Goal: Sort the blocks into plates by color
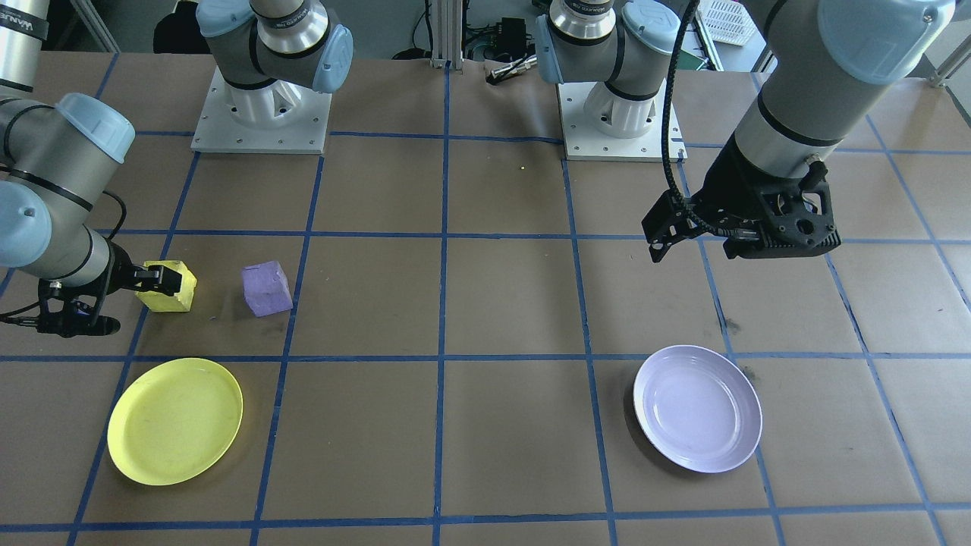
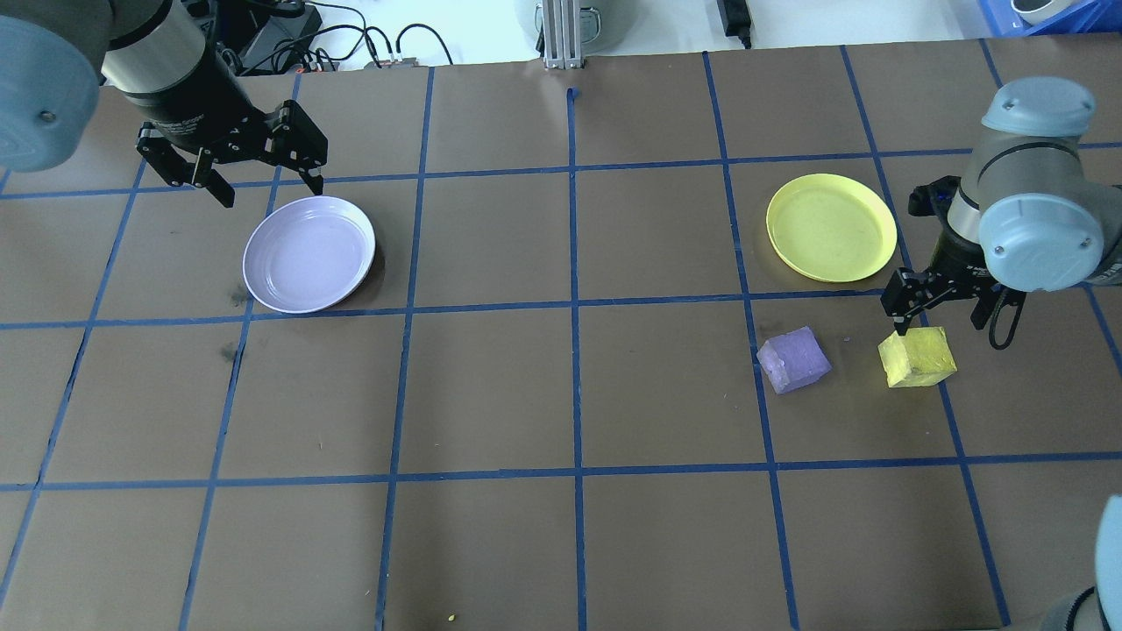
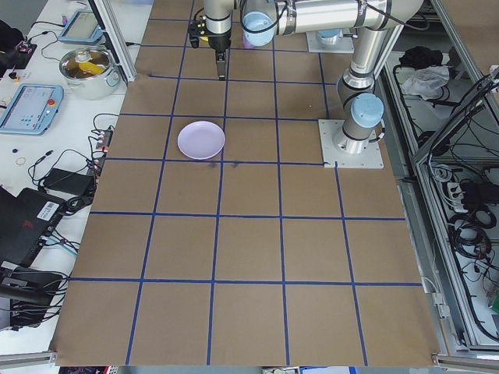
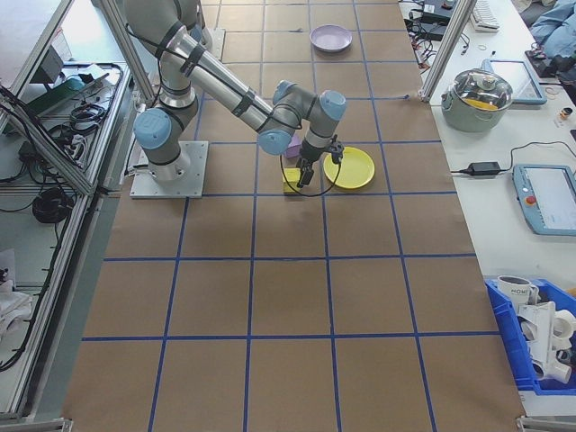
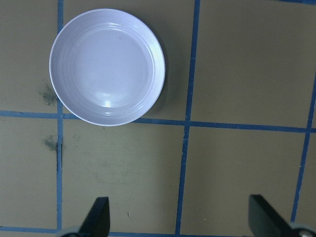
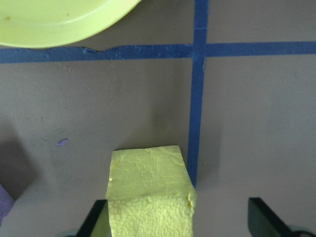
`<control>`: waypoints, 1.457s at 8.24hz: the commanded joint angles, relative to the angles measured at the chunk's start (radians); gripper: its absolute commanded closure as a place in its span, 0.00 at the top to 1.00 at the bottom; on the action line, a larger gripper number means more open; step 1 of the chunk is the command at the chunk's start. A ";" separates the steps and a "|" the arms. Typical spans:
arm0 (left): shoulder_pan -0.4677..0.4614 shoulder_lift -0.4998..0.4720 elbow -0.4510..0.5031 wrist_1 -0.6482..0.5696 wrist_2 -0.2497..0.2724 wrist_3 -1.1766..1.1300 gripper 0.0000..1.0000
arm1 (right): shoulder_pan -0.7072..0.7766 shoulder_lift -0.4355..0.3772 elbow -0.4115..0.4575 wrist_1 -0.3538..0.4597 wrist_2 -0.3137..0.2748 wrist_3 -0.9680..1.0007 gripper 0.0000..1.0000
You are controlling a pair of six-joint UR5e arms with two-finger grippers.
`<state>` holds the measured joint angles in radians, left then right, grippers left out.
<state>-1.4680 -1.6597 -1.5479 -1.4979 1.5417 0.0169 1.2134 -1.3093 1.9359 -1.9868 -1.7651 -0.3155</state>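
So the table [image 2: 561, 394] is the biggest thing here, brown paper with a blue tape grid [image 2: 574, 302] on it, and I'll place everything off the yellow plate [image 2: 831, 227].

The left arm [image 1: 819, 83] is way off on the far side of the table from the yellow plate, and its left gripper [image 2: 248, 171] hangs in the air at the far rim of the lavender plate [image 2: 308, 254], jaws spread wide with nothing between them (the wrist view shows just bare table between the two fingertips).

The right arm [image 2: 1026, 202] comes in just beside the yellow plate, on its outer side. The right gripper [image 2: 938, 326] is down low on the robot-side of that plate, right at the yellow block [image 2: 917, 356]. Its jaws are wide apart; in the wrist view one fingertip [image 6: 96, 219] sits at the block's edge and the other is well clear of it, so it isn't clamped on anything.

The lavender plate has nothing in it, same for the yellow plate.

The yellow block sits on the table near the yellow plate, just past a tape line from it. The purple block [image 2: 793, 359] is on the table beside the yellow block, a small gap between them, also near the yellow plate.
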 commanded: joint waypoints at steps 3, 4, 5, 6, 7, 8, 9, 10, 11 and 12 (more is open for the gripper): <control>0.000 0.000 -0.004 0.010 0.000 0.000 1.00 | 0.000 0.002 0.038 0.000 0.049 -0.060 1.00; 0.000 0.000 -0.004 0.010 0.000 0.000 1.00 | 0.000 0.004 0.054 -0.003 0.045 -0.065 1.00; 0.000 0.000 -0.006 0.010 0.000 0.000 1.00 | 0.000 0.002 0.073 0.000 0.044 -0.070 1.00; 0.000 0.000 -0.005 0.010 0.000 0.000 1.00 | -0.002 -0.001 0.083 -0.010 0.045 -0.079 0.75; 0.000 0.000 -0.006 0.010 0.000 0.000 1.00 | -0.002 -0.001 0.081 -0.010 0.045 -0.079 0.19; 0.000 0.000 -0.005 0.010 0.000 0.000 1.00 | -0.002 -0.002 0.072 -0.006 0.039 -0.074 0.00; 0.000 0.000 -0.006 0.010 0.000 0.000 1.00 | 0.001 -0.010 0.037 0.006 0.045 -0.054 0.00; 0.000 0.000 -0.006 0.011 0.000 0.000 1.00 | 0.006 -0.025 -0.066 0.131 0.053 -0.034 0.00; 0.000 0.000 -0.006 0.011 0.000 0.000 1.00 | 0.017 -0.009 -0.203 0.238 0.109 -0.031 0.00; 0.000 0.000 -0.005 0.011 0.000 0.000 1.00 | 0.056 0.043 -0.321 0.279 0.149 0.022 0.00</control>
<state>-1.4680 -1.6598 -1.5537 -1.4868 1.5417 0.0169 1.2246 -1.3197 1.8316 -1.8373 -1.6870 -0.3531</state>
